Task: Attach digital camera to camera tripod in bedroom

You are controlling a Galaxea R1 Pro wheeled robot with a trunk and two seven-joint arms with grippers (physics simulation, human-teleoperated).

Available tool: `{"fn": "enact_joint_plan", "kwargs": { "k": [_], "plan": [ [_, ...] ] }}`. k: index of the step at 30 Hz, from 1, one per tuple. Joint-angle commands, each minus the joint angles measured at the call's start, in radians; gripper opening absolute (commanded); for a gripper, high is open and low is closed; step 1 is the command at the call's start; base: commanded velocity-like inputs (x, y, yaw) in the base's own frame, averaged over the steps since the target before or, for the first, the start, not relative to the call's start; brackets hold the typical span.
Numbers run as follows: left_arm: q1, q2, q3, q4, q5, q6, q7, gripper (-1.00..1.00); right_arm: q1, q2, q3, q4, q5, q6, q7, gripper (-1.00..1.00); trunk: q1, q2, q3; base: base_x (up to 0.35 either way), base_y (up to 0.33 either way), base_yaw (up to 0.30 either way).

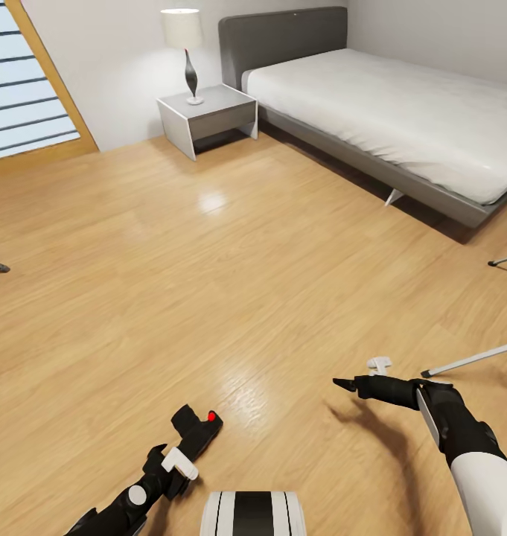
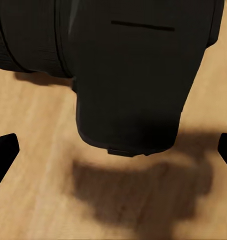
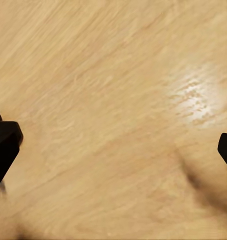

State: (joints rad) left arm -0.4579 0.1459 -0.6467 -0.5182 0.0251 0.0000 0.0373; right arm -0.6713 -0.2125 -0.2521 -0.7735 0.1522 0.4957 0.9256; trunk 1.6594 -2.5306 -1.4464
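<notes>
**Camera in hand, tripod not yet reached**

We judge the task partly done: the digital camera [image 1: 197,432] sits at the tip of our left gripper [image 1: 180,454], above the floor [image 1: 208,283], and mounting remains. In the left wrist view the camera's matte black, boxy body with round lens barrel looms close, yet the fingers [image 2: 3,150] show far apart at the edges, so we cannot tell how firmly it is held. The right gripper [image 1: 357,385] is spread wide and empty. Slim silver legs, likely the camera tripod [image 1: 469,360], lie to the right. The glossy wood contrasts with the bed [image 1: 402,104] and its soft white mattress.
</notes>
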Motion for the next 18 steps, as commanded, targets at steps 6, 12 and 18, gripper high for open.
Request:
{"fn": "enact_joint_plan", "kwargs": {
  "k": [6,12,18],
  "plan": [
    [-0.001,0.0,-0.006,0.0,0.004,0.0,0.004,1.0,-0.001,0.001,-0.004,-0.001,0.007,0.006,0.008,1.0,0.0,0.0,-0.001,0.031,0.0,0.0],
    [-0.001,0.0,-0.006,0.0,0.004,0.0,0.004,1.0,-0.001,0.001,-0.004,-0.001,0.007,0.006,0.009,1.0,0.0,0.0,-0.001,0.006,0.0,0.0],
    [-0.001,-0.001,-0.007,0.0,0.004,0.0,0.004,1.0,-0.001,0.001,-0.004,-0.001,0.007,0.006,0.009,1.0,0.0,0.0,-0.001,0.026,0.0,0.0]
  ]
}}
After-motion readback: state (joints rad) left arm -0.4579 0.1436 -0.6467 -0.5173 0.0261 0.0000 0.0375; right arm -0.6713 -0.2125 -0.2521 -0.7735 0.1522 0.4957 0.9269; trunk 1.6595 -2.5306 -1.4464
